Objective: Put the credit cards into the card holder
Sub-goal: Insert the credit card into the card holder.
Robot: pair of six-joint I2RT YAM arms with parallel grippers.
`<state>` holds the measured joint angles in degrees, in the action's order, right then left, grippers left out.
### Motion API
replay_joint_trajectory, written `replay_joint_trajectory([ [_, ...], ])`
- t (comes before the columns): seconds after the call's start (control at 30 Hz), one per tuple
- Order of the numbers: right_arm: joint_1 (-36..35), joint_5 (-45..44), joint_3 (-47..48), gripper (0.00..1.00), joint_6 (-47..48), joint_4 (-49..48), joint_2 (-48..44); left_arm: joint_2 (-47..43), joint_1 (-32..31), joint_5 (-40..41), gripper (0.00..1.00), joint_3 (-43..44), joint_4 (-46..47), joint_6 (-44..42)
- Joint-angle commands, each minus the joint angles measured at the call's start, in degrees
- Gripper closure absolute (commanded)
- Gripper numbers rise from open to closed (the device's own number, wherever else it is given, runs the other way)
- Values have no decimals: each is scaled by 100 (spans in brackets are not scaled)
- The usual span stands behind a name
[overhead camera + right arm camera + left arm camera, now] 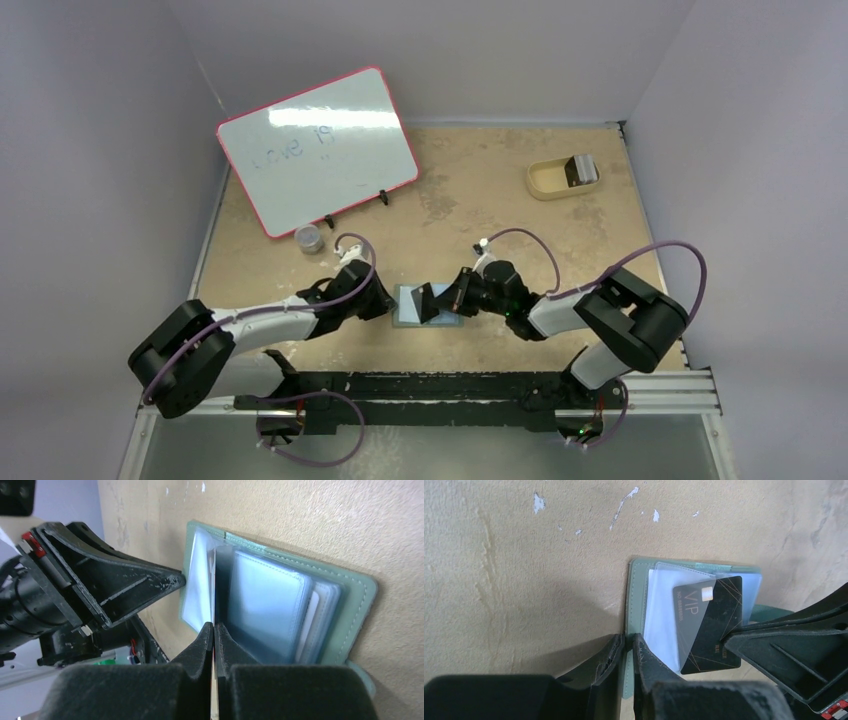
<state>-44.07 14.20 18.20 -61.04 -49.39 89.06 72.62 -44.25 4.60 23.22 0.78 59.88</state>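
- Grey-green card holder (635,590) lies open on the table (524,555), its left cover edge pinched in my nearly closed left gripper (626,647).
- Black VIP card (719,615) sits partly under a clear sleeve (661,630).
- My right gripper (214,630) is clamped tight on it.

A pink-framed whiteboard (318,150) leans on small black feet (383,197) at about ten o'clock on the tan, scuffed table (480,190), faint blue writing smeared across it. Just beside its lower corner, at nine o'clock, sits a small round clear plastic tub. Well apart, at two o'clock near the back wall, lies a tan rounded tray (545,182). White chips fleck the tabletop.
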Motion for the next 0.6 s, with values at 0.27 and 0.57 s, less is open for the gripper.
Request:
replay_joint_trajectory([
  [0.27,-111,-414,-113,100,-212,-536,168,-5,-72,-280,89,-512,-204,572],
  [0.57,-145,-748,-398,100,-319,-753,30,210,-162,-234,90,-561,-131,635],
])
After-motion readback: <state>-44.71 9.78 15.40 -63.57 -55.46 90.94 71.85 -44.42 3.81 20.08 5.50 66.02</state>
